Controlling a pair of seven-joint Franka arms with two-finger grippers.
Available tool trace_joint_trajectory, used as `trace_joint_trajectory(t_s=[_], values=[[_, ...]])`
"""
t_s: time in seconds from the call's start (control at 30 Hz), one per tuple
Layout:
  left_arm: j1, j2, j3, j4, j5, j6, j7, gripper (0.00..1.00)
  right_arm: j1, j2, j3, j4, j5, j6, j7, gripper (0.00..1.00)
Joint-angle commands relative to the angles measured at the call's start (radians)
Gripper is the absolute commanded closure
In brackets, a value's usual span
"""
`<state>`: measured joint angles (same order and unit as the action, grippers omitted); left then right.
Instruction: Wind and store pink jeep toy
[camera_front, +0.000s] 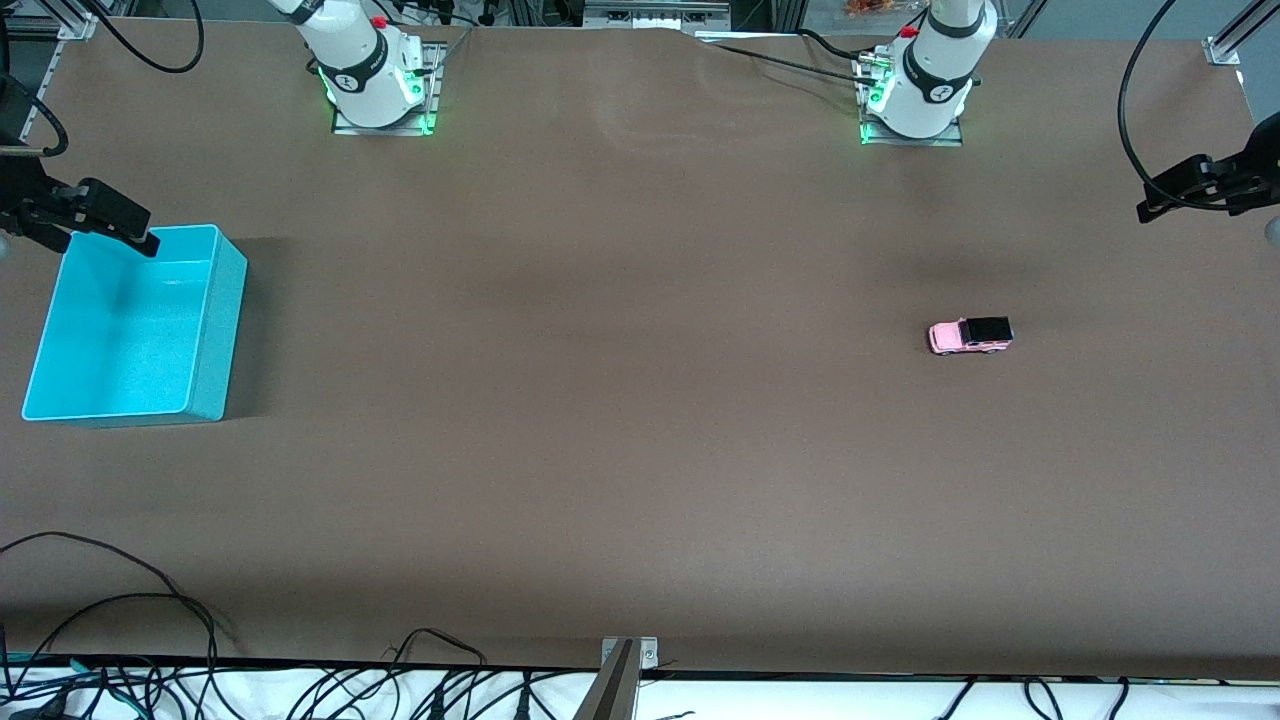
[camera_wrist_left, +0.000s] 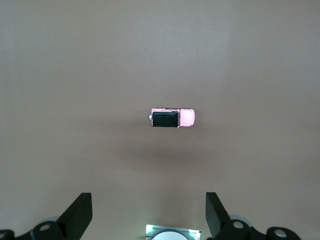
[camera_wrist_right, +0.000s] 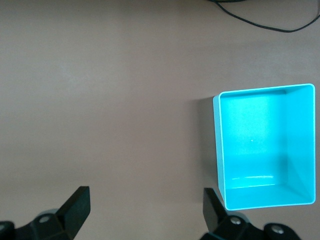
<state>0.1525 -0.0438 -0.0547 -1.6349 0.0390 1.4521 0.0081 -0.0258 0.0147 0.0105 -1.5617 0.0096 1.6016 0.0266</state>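
Observation:
The pink jeep toy (camera_front: 970, 336) stands on its wheels on the brown table, toward the left arm's end; its black roof faces up. In the left wrist view the jeep (camera_wrist_left: 172, 118) lies far below my left gripper (camera_wrist_left: 149, 215), which hangs high over the table, open and holding nothing. My right gripper (camera_wrist_right: 145, 212) is also high up and open, over bare table beside the cyan bin (camera_wrist_right: 218, 150). Both grippers show in the front view.
The cyan bin (camera_front: 222, 310) sits empty at the right arm's end of the table. My black grippers, with cables, reach in at both table ends (camera_front: 95, 212) (camera_front: 1200, 180). Loose cables (camera_front: 150, 640) lie along the edge nearest the front camera.

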Motion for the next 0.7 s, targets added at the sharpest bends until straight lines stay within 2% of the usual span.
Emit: trace_joint_trajectory(t_s=[0.0,0.27,0.67], values=[[0.01,-0.034,-0.008,-0.092,-0.007,0.048,0.0,0.0,-0.003,0.007,-0.001,0.022,0.01,-0.009,-0.016,0.0],[0.01,-0.034,-0.013,-0.141,-0.004,0.114,0.01,0.0,-0.003,0.007,-0.001,0.022,0.01,-0.009,-0.013,0.0],[0.016,-0.033,-0.002,-0.286,-0.004,0.269,0.013,0.0,-0.002,0.007,0.0,0.022,0.009,-0.009,-0.013,0.0]])
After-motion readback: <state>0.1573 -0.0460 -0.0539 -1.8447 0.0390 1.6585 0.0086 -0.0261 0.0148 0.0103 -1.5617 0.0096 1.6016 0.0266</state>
